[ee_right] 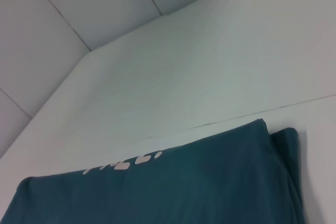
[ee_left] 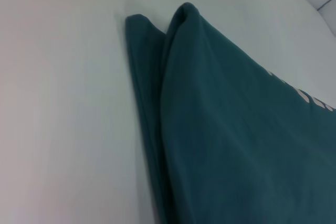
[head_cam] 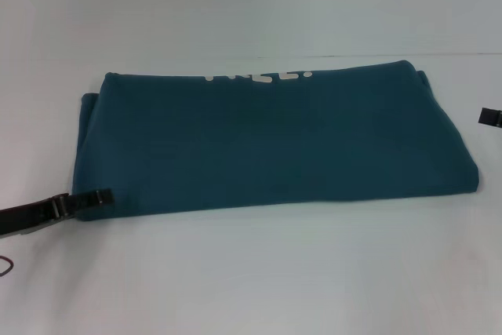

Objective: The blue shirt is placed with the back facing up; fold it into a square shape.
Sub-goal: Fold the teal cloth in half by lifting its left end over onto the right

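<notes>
blue shirt (head_cam: pixel 267 143) folded wide on white table (head_cam: pixel 251 272), left hand (head_cam: pixel 92 198) at its near-left corner — grip unclear, right hand (head_cam: pixel 488 116) just off the right edge

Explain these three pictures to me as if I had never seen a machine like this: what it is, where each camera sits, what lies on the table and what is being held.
This is a two-armed robot with a pincer on each arm. The large picture comes from a camera on its head, looking down at a white table. On the table lies a blue shirt, folded into a wide band, with cream lettering peeking out at its far edge. The left pincer sits at the shirt's near left corner, touching its edge. Only the tip of the right pincer shows, off the shirt's right end and apart from it. The other two pictures come from cameras on the wrists; the left one shows the shirt's left end, the right one its far edge from end to end.
</notes>
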Controlling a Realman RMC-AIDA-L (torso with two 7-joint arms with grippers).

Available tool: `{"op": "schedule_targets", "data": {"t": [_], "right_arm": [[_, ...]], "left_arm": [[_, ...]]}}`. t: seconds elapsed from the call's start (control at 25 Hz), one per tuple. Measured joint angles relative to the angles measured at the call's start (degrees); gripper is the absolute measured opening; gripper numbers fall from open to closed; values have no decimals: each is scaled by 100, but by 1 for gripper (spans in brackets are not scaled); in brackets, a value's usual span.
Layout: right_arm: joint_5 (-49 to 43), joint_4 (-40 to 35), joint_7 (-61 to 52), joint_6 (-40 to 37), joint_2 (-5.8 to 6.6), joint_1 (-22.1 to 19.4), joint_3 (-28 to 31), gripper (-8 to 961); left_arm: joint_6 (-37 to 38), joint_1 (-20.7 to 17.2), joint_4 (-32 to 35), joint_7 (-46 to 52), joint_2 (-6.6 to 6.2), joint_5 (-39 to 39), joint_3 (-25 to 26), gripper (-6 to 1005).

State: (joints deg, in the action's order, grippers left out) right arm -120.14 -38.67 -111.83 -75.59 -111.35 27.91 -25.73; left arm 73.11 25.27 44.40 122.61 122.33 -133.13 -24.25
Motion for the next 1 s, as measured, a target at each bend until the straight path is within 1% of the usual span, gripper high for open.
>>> {"op": "schedule_targets", "data": {"t": [0.84,1.0], "right_arm": [[0,0,40,0,-9,5,43,868],[2,0,40,1,-9,5,48,869]], "left_arm": [[14,84,33,3,-28,-60,0,861],[-17,90,53,-25,-32,-157,-2,810]]}}
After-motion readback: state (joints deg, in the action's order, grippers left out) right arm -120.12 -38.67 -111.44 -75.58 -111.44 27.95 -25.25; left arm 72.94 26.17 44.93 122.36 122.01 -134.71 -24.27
